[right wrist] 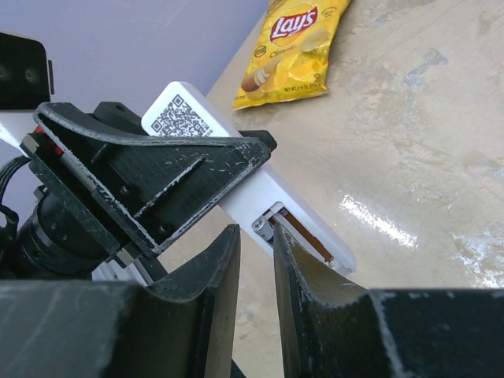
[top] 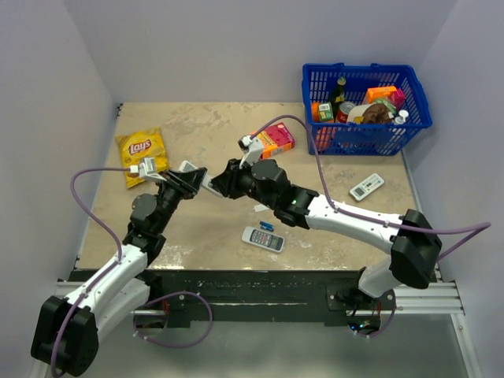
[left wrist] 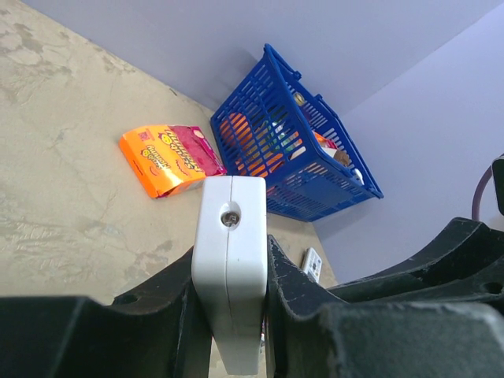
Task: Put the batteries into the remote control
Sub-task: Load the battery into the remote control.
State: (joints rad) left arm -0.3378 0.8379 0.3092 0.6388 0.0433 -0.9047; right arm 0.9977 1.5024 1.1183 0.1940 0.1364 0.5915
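Where my two arms meet above the left half of the mottled beige tabletop [top: 213, 126], my left pincer [left wrist: 231, 272] clamps the slim, smooth white remote [left wrist: 230, 228]. A tiny round battery [right wrist: 263, 227] with a silvery end sits in the remote's open slot, right at the black tips of my right pincer [right wrist: 257, 238]. I cannot tell if that pincer grips it.

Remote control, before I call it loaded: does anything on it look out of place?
Yes. The remote control, held by the left gripper, has its battery bay uncovered; a battery shows at the bay's end by the right gripper, seemingly not fully seated.
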